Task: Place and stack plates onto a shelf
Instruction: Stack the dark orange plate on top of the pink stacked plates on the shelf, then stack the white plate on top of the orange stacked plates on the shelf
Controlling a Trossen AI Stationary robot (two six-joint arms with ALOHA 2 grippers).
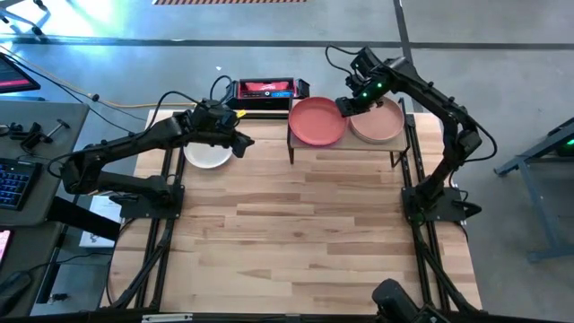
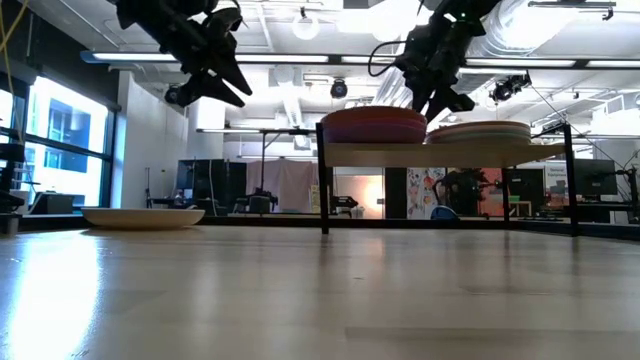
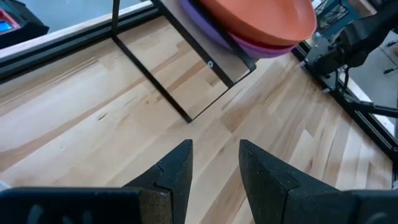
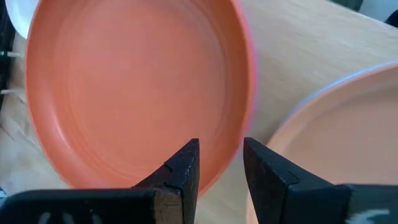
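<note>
High view: the left gripper (image 1: pixel 240 141), fingers parted and empty, hovers beside the cream plate (image 1: pixel 207 153), left of the shelf (image 1: pixel 345 142). Stiff, smooth, probably breakable, it wants a rim pinch. The right gripper (image 1: pixel 345 105), also empty and parted, hangs over the shelf.

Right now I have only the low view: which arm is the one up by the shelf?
Observer: The right arm. The high view shows the right gripper over the shelf, between its two stacks of plates.
Operator: Is it carrying a plate?
Observer: No. Its wrist view shows the fingers apart with nothing between them, above the rim of the rust orange plate that tops one stack.
Operator: And the other arm?
Observer: The left gripper hangs open above the edge of the cream plate nearest the shelf. That plate lies on the table.
</note>
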